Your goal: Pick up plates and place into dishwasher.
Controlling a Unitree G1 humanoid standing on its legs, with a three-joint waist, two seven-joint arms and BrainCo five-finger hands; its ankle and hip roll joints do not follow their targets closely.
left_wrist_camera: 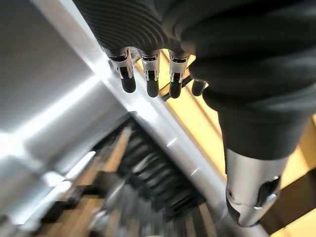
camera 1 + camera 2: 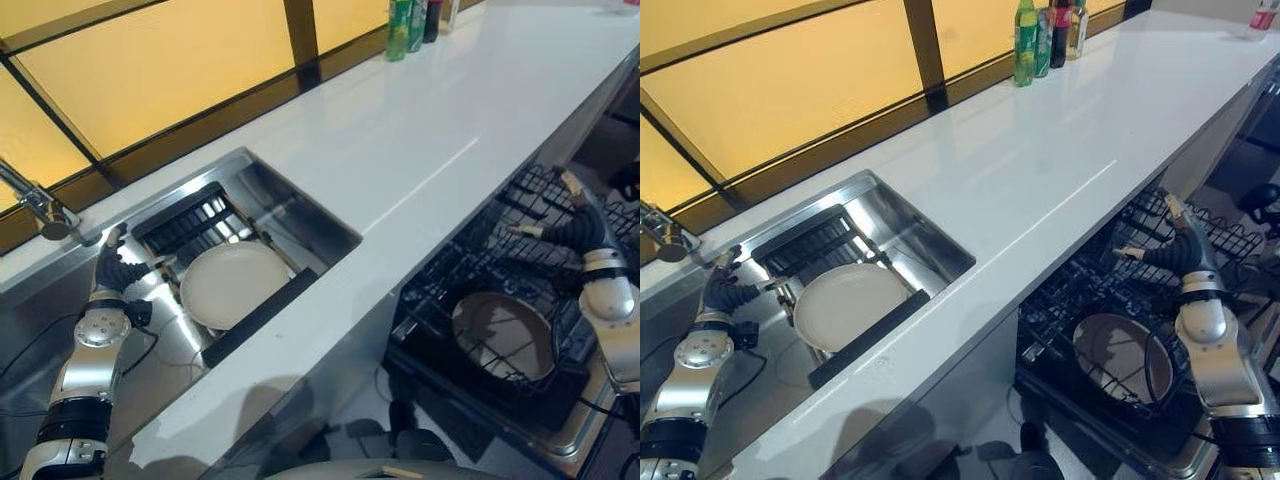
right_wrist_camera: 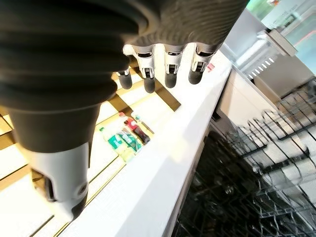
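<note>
Hovering, fingers relaxed: left robot hand, beside plate in sink, lower left | right robot hand empty, over dishwasher rack | risk: plate slipped against sink wall.

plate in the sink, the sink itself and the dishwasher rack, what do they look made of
Plate: likely glazed ceramic, cream and smooth with a soft sheen, though melamine is possible. Sink: brushed stainless steel, grey with streaky reflections. Dishwasher rack: dark coated wire, thin crossing rods and upright tines.
</note>
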